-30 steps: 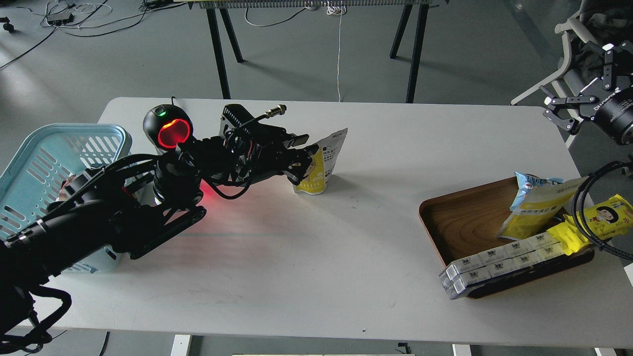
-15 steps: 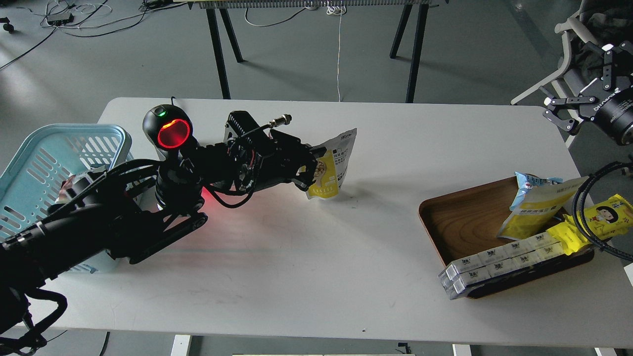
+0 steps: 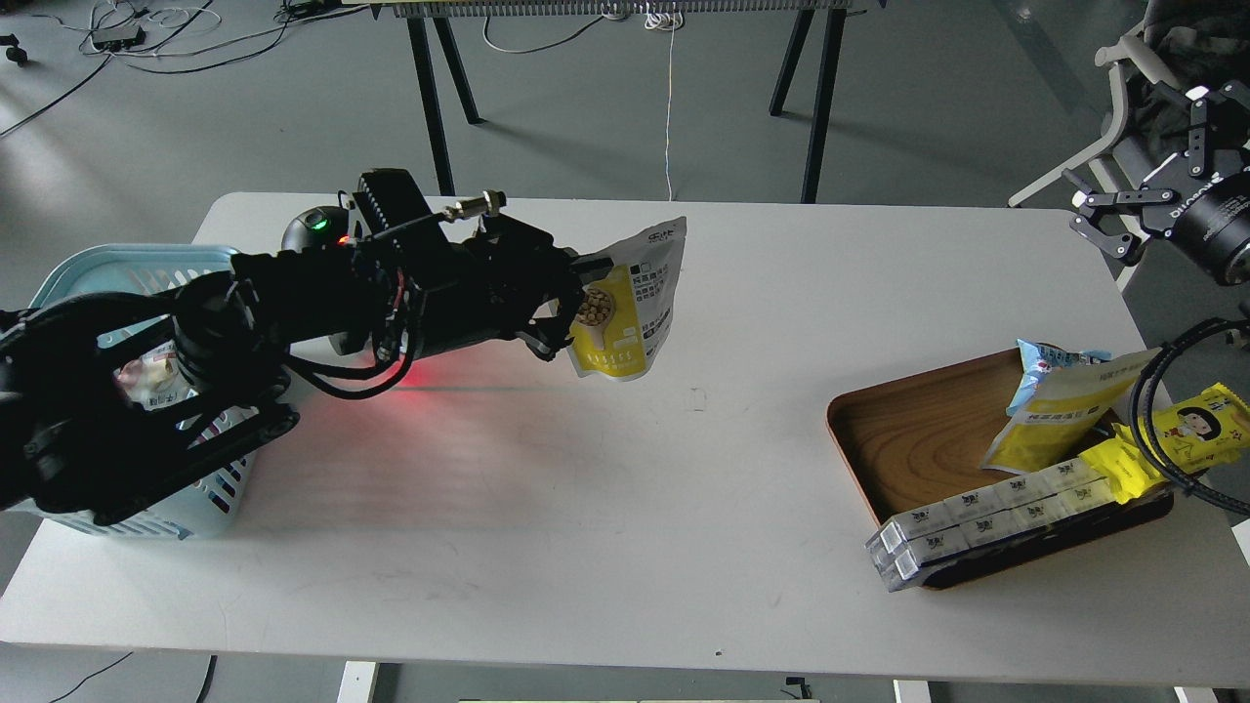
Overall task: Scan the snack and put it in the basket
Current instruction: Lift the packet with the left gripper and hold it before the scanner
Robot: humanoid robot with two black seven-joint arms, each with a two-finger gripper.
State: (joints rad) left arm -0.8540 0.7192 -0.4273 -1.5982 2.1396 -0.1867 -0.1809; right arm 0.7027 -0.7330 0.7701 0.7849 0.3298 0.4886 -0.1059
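Note:
My left gripper (image 3: 576, 308) is shut on the snack (image 3: 630, 303), a small white-and-yellow pouch with a round nut picture, and holds it lifted above the table left of centre. The black scanner (image 3: 314, 227) stands behind my left arm, mostly hidden; its red glow falls on the table under the arm. The light blue basket (image 3: 127, 268) stands at the table's left edge, largely hidden by my arm. My right gripper (image 3: 1123, 210) is open and empty, off the table at the far right.
A brown wooden tray (image 3: 908, 430) at the right holds a larger yellow pouch with a light-blue top (image 3: 1060, 405), a bright yellow wrapper with a cartoon face (image 3: 1187, 430) and white boxes (image 3: 986, 522). Table legs and cables lie behind the table.
My left gripper has lifted the snack off the table and drawn it up. The arm has risen and now covers most of the scanner. The right arm has not moved.

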